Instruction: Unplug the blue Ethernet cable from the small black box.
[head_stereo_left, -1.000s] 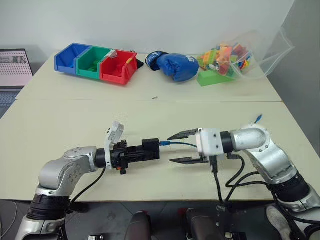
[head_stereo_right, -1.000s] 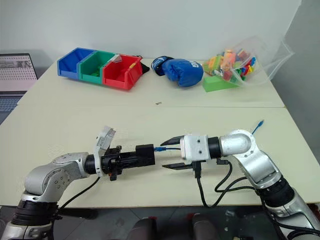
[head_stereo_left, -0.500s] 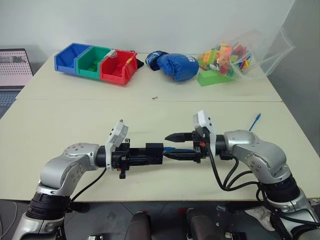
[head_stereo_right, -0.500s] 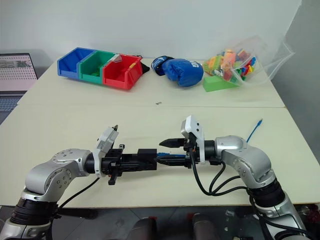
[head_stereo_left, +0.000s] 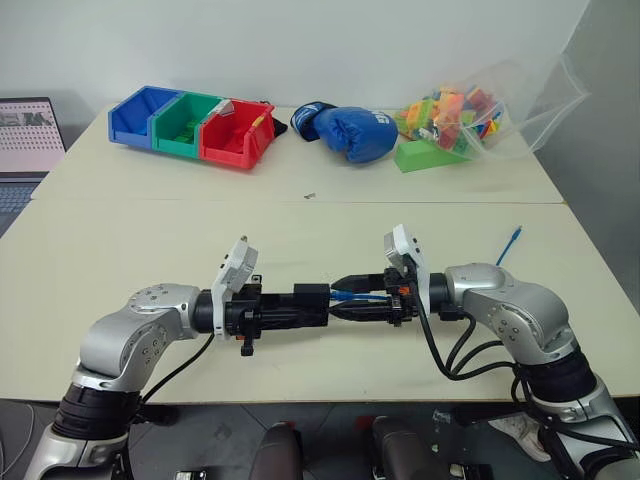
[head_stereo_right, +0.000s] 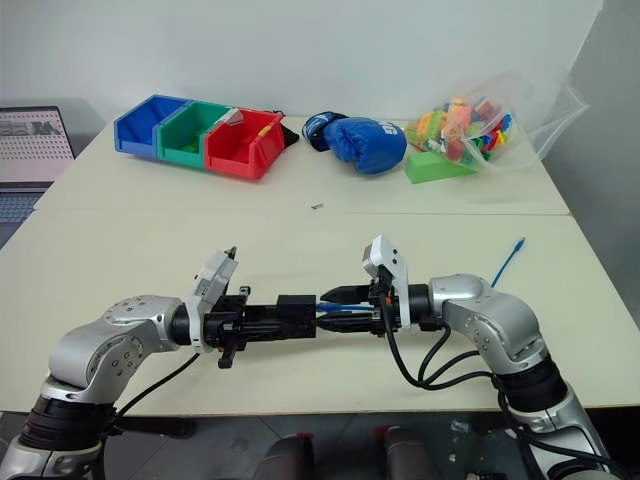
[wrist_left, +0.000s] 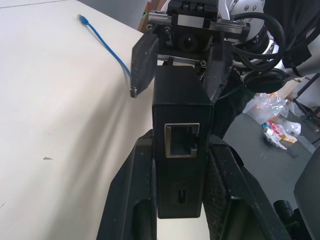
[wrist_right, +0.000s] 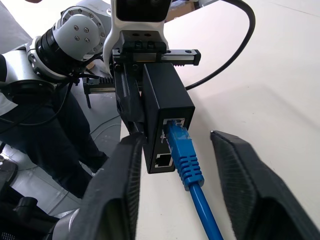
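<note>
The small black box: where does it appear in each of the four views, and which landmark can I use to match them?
Left eye view: small black box, low centre, at the left gripper's tip.
Right eye view: low centre.
Left wrist view: centre, clamped between that gripper's fingers.
Right wrist view: upper centre, plug seated.
Shared landmark: the blue Ethernet cable.

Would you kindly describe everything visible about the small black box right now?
The small black box is a matte black plastic block, held in the air over the table, clamped between the left gripper's fingers. One face carries two ports: the blue Ethernet cable is plugged into one, the other is empty. The opposite face shows another empty port. The right gripper's fingers flank the plug.
</note>
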